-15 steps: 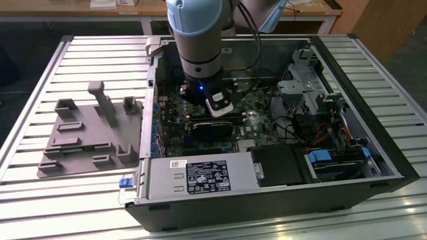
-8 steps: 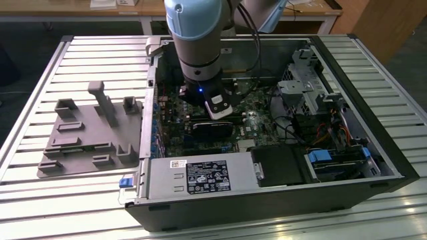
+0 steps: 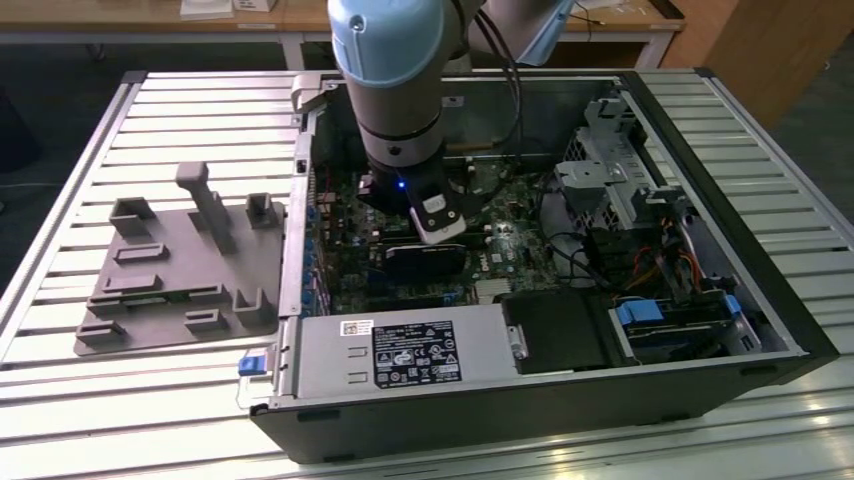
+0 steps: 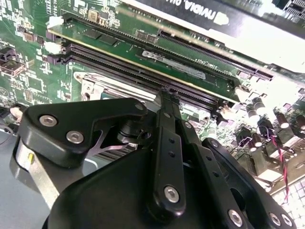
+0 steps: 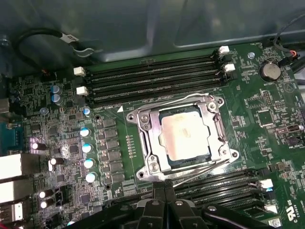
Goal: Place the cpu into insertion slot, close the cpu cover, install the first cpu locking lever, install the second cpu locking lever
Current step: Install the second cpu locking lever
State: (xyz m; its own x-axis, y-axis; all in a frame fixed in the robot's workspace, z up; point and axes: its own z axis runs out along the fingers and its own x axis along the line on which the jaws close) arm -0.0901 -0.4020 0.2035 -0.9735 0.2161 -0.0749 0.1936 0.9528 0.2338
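The cpu lies flat in the insertion slot, its silvery top showing. The cpu cover is down around it as a metal frame. Thin wire levers run along two opposite sides of the cover, one by the memory slots and one on the gripper's side. My gripper hovers just off that second side, fingers pressed together with nothing between them. In the second wrist view its shut fingers point at the board beside the socket's edge. In the exterior view the gripper reaches down into the open computer case.
Long black memory slots flank the socket on both sides. A black graphics card sits just beside the gripper. A power supply and drive bays fill the case's near side. A grey holder tray lies at the exterior view's left.
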